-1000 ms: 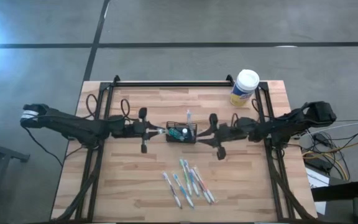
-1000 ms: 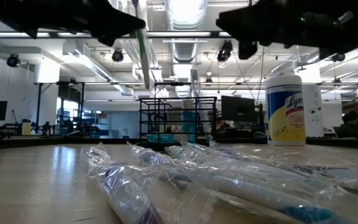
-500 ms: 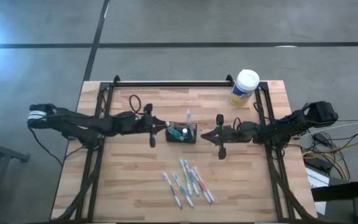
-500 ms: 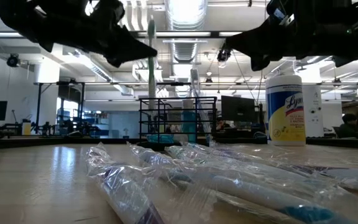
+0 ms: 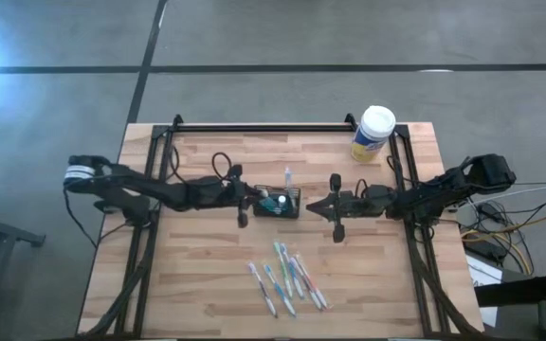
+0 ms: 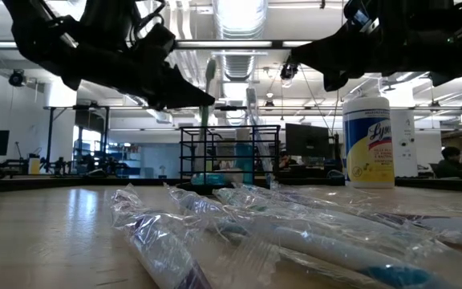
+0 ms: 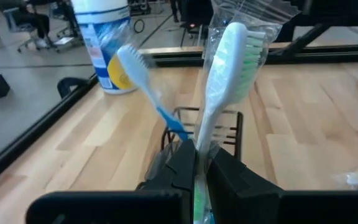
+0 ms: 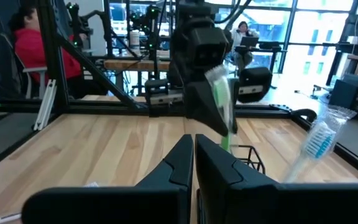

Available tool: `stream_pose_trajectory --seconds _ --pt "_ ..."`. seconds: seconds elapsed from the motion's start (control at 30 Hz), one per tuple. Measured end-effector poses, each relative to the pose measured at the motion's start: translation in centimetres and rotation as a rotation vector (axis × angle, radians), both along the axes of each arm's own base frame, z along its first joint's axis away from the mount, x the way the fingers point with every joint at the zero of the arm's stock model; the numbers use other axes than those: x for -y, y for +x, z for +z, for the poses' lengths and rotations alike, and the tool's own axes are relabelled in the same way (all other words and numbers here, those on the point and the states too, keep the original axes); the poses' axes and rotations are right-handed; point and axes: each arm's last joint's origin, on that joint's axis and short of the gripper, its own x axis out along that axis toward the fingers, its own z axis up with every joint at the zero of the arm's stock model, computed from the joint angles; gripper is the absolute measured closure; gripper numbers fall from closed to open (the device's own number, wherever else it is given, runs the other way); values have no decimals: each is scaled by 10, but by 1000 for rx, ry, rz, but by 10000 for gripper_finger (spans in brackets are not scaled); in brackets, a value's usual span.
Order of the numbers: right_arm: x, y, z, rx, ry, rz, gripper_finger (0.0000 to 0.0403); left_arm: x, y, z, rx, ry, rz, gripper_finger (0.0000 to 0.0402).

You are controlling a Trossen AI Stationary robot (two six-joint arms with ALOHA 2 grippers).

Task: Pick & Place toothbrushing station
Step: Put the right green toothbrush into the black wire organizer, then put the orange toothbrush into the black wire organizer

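The toothbrushing station, a small black wire-mesh holder (image 5: 279, 204) (image 6: 231, 152), stands on the table's middle. A blue toothbrush (image 7: 143, 78) (image 8: 316, 142) leans up out of it. My left gripper (image 5: 251, 197) (image 6: 203, 98) is at the holder's left end, shut on a wrapped green-bristled toothbrush (image 7: 232, 56) (image 6: 208, 80). My right gripper (image 5: 318, 204) (image 8: 193, 152) hovers shut and empty just right of the holder. My left gripper pinches the wrapped toothbrush's white handle (image 7: 202, 140) between its two fingers, through the clear wrap. The fingers come about level from the table's left and lie across the handle. The brush stands nearly upright, head up. Whether its lower end is inside the holder, I cannot tell.
Several wrapped toothbrushes (image 5: 287, 277) (image 6: 239, 233) lie near the table's front edge. A white-lidded, yellow-labelled canister (image 5: 373, 133) (image 6: 368, 140) stands at the far right. Black frame rails (image 5: 263, 126) run along the table's far and side edges.
My left gripper has gone toward the table's right and down to the holder's left end, carrying the wrapped toothbrush, which has come lower and now stands nearly upright at the holder. My right gripper has drawn back a little toward the table's right, away from the holder.
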Motion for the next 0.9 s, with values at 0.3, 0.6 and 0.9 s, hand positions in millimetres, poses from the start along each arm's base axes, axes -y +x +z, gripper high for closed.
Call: stream_pose_trajectory --seconds 0.3,0.6,0.9 --pt "0 0 0 -1 3 0 390 -2 6 -13 9 -84 79 380" --pt "0 0 0 -2 4 0 390 -3 4 -9 21 -111 103 329" --pt "0 0 0 -3 5 0 390 -2 -4 3 17 -142 62 235"
